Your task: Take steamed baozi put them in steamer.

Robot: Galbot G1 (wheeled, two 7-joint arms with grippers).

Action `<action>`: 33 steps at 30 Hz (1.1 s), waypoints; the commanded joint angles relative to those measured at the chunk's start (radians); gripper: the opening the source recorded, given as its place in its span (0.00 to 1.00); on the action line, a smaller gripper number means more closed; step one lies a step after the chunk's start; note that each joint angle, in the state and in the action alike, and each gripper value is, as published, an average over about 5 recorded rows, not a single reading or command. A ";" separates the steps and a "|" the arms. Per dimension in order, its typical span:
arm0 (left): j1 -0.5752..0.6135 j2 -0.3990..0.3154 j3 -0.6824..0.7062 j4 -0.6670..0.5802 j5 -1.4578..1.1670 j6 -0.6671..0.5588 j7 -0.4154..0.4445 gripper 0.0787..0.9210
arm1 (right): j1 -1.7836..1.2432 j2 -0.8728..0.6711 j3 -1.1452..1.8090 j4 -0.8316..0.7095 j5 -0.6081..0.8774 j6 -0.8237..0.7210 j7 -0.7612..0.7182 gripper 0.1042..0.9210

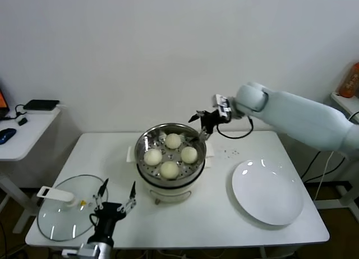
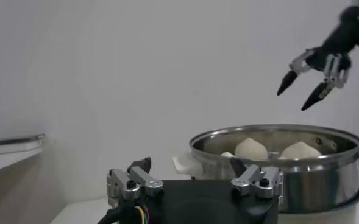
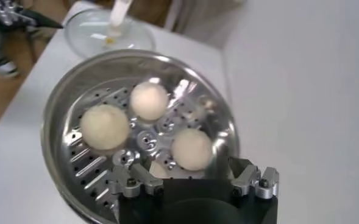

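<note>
So nearest the front edge of the worktop [image 1: 185,225], over toward the left corner, the left tool [image 1: 116,198] is held up high with its fingers spread wide and nothing between them. Right beside it, at that same front-left corner, the glass lid [image 1: 67,208] lies flat with its white handle up.

Middle of the worktop: the steamer [image 1: 141,158]. All four steamed baozi [image 1: 170,169] are sitting on the perforated tray inside, spread in a rough ring, none touching as far as I can tell. Over toward the right edge there's the white plate [image 1: 269,193], and it has nothing on it.

Farthest back, the right tool [image 1: 203,122] hangs above the steamer's far rim on the right side, jaws wide open and holding nothing. From the wrist view the buns lie straight below and just ahead of it, down in the pot.

The relation that matters: the buns are under the right tool, inside the steamer, and that arm is the nearer one. But they're round, so no long axis to line up with, and honestly the loading looks done to me. The lid probably goes on next, and that's closest to the left arm.
</note>
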 commanded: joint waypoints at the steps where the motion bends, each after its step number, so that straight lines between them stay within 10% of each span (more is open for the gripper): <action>1: -0.022 -0.006 0.031 -0.004 0.028 0.021 -0.011 0.88 | -0.685 -0.365 0.648 0.321 -0.120 0.152 0.451 0.88; 14: -0.031 -0.015 0.025 -0.018 0.037 0.040 -0.016 0.88 | -1.599 0.058 1.477 0.447 -0.333 0.350 0.637 0.88; 33: -0.029 0.007 -0.005 0.007 0.037 0.054 -0.034 0.88 | -2.038 0.418 1.653 0.501 -0.286 0.549 0.551 0.88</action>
